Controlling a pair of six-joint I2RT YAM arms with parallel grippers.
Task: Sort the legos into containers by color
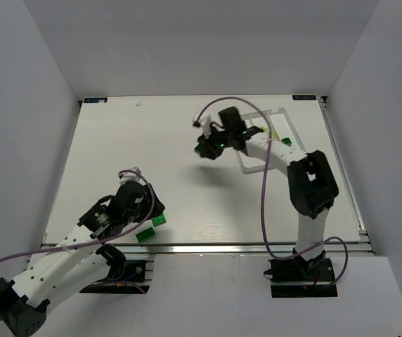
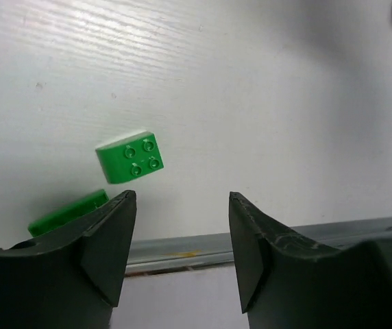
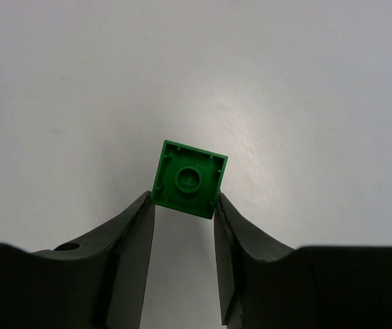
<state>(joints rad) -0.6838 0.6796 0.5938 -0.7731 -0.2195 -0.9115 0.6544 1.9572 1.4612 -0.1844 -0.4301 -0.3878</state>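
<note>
Right pincer (image 3: 184,203) tips around green lego (image 3: 190,178)

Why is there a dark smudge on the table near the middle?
Top view: it's a soft shadow the right arm casts on the table. Left wrist view: bright glare streaks the table. Right wrist view: the green brick looks sharp.

Lower left, the left gripper (image 1: 150,216) hangs just beside two green legos (image 1: 160,220) near the table's (image 1: 117,140) bottom edge. Upper centre, the right gripper (image 1: 205,149) shows a green brick (image 1: 202,149) at its tip, left of the white tray (image 1: 264,111).
</note>
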